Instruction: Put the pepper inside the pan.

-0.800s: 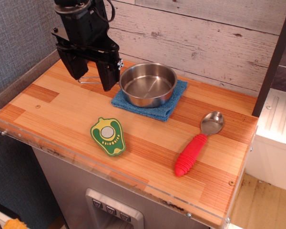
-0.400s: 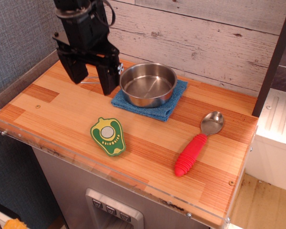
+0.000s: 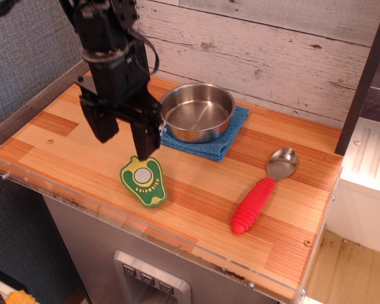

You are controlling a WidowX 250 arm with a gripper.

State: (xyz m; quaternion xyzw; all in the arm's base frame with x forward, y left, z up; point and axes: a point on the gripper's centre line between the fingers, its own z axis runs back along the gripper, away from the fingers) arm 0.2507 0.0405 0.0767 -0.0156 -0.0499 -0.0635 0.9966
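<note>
The pepper [image 3: 143, 181] is seen lying flat on the wooden surface [image 3: 196, 196], near the front edge and toward the left half, with its stem pointing toward the back. The pan [image 3: 197, 112] is placed upright on a blue cloth [image 3: 225, 143] close to the back edge, roughly midway along it, and nothing is seen inside it. The pepper and the pan are set apart, with bare wood between them.

The black end effector [image 3: 125, 135] is held above the surface just behind the pepper's stem end and to the left of the pan. Its two fingers [image 3: 144, 139] are spread wide, and nothing is gripped between them. The lower tip of the nearer finger appears just over the pepper's stem; whether contact is made cannot be told.

A red-handled spoon [image 3: 261, 194] is laid on the right half of the surface, its metal bowl toward the back.
</note>
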